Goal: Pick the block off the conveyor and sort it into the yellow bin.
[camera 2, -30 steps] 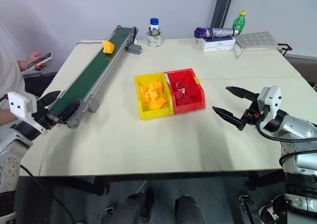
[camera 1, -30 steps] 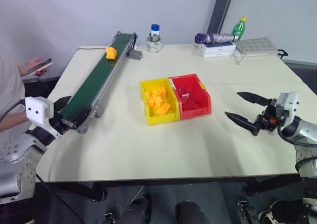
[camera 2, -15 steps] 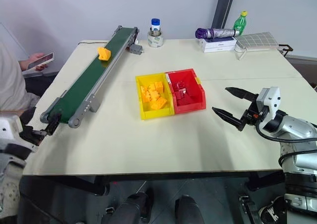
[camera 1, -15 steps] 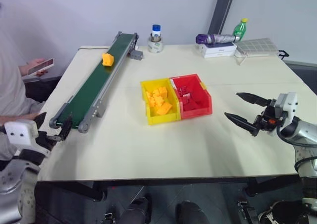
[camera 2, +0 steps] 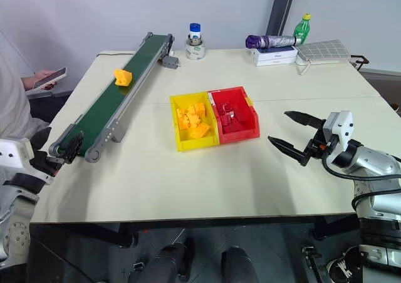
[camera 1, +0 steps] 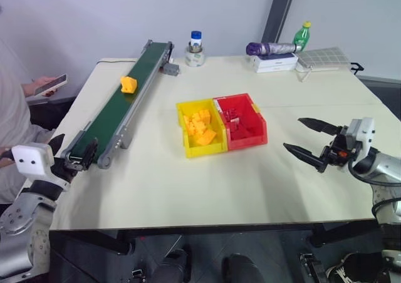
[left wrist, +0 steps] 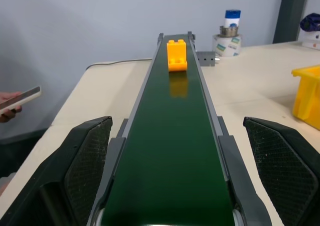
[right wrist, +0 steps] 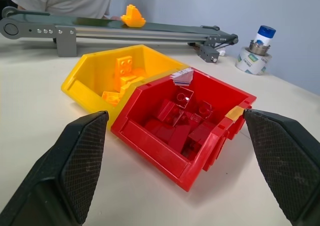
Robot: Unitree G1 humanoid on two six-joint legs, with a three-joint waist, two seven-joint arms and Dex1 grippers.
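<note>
Since a second ago the block (camera 1: 128, 84) has ridden down the conveyor (camera 1: 109, 116) toward its near end, and the left gripper (camera 1: 75, 154) has drawn back off the belt's end, while the right gripper (camera 1: 310, 141) has kept its place.

In the head views, the block sits on the dark green belt, about a third of the way down from the motor end. The yellow bin (camera 1: 184, 139), joined to the red bin (camera 1: 258, 133), stands mid-bench and holds a heap of yellow-orange blocks; the red one holds small red blocks. The left jaws stand released just before the conveyor's near end, the right jaws spread wide above the bare bench (camera 1: 219, 183), well apart from the bins. A person's hand holds a phone (camera 1: 50, 84) beside the bench.

The left wrist view looks straight up the smooth belt between grey metal rails (the studded block far along it), textured black pads either side.

The right wrist view faces both glossy plastic bins, the block beyond on the belt.
</note>
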